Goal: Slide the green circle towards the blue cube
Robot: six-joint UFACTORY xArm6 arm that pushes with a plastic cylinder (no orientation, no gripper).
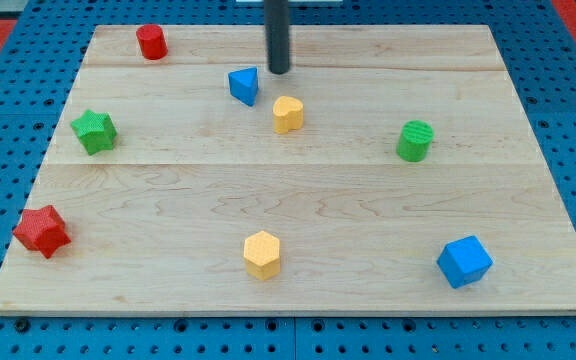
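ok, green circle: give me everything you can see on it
The green circle is a short, solid green cylinder with a ridged, printed-looking surface. It stands upright on its flat end on the wooden board, at the view's right of centre, in the upper half. Nothing touches it. The blue cube lies below it, toward the view's bottom right, well apart. My tip is far off to the view's upper left, near the blue triangular block and the yellow heart-like block.
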